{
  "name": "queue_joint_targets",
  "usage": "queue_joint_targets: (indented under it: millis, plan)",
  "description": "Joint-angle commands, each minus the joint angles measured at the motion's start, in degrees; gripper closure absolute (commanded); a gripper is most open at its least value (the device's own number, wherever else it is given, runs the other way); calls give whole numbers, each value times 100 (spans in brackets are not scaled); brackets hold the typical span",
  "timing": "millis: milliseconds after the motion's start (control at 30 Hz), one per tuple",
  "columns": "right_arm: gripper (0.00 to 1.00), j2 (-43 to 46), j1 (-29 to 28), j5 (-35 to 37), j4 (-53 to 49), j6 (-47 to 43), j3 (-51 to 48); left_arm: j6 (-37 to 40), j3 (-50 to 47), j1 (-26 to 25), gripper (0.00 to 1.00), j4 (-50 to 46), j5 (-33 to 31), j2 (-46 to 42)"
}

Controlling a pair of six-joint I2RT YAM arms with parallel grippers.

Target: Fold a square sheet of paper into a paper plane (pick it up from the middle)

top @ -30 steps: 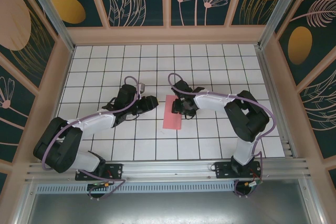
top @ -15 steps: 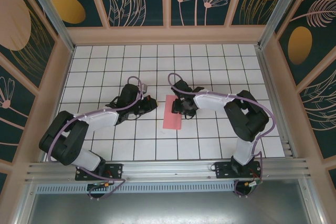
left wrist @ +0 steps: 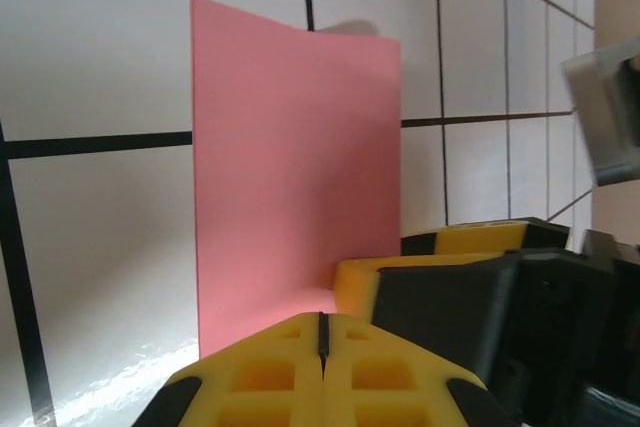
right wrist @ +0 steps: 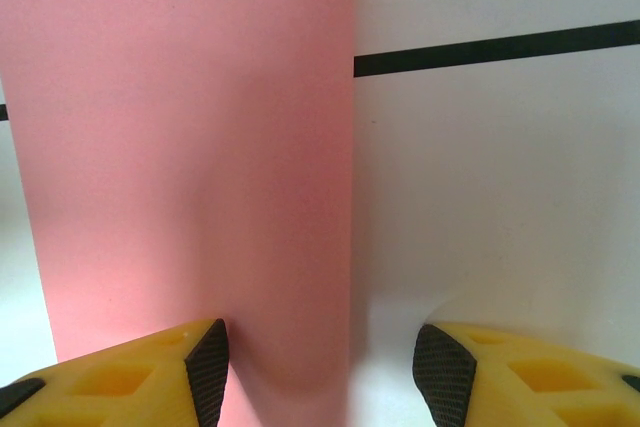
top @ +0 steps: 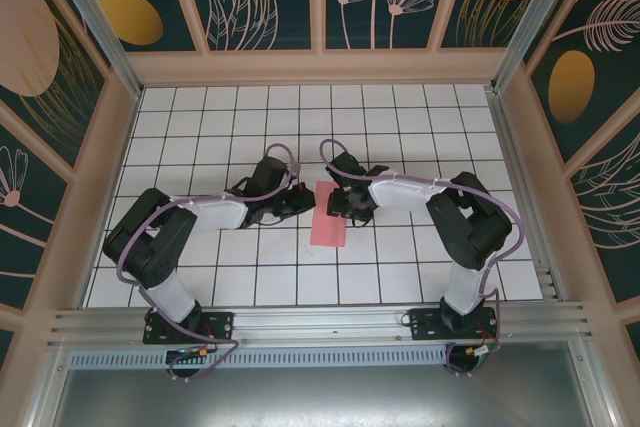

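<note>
Bench [top: 200, 277] of white grid tiles is carrying both arms and, near its middle, the square sheet of paper [top: 328, 215], which is lying flat as a narrow pink rectangle, clearly longer than it is wide. Judged from that outline, the sheet is already folded once in half. No slanted nose folds or wing folds are showing, so the paper plane is not yet taking shape and most of the folding is judged to be left.

Right gripper [top: 341, 209] is hanging low at the sheet's right long edge, its jaws standing partly open and gripping nothing. In the right wrist view that edge is running up between the two fingers [right wrist: 190, 372], one lying over the pink surface and the other over bare tile. Whether the pads are pressing down cannot be told.

Left gripper [top: 300, 201] is sitting at the sheet's left long edge, its jaws fully closed with nothing between them. In the left wrist view its joined tips are overlapping the sheet's near edge, though contact cannot be told. The sheet's far corner appears to be lifting slightly off the tile.
</note>
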State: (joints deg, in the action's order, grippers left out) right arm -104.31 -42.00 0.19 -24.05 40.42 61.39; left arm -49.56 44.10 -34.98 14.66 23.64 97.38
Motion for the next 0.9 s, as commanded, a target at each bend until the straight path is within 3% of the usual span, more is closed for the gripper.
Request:
queue_joint_targets:
  millis: [0,533,867]
  plan:
    - [41,-665,-12,12,366,-22,-264,57,219,-70,100,-339,-174,223]
    - [41,-667,-18,16,367,-13,-283,90,642,-313,100,-1019,-662,622]
    - [41,-661,-20,0,386,3,-294,153,676,-360,100,-1094,-619,855]
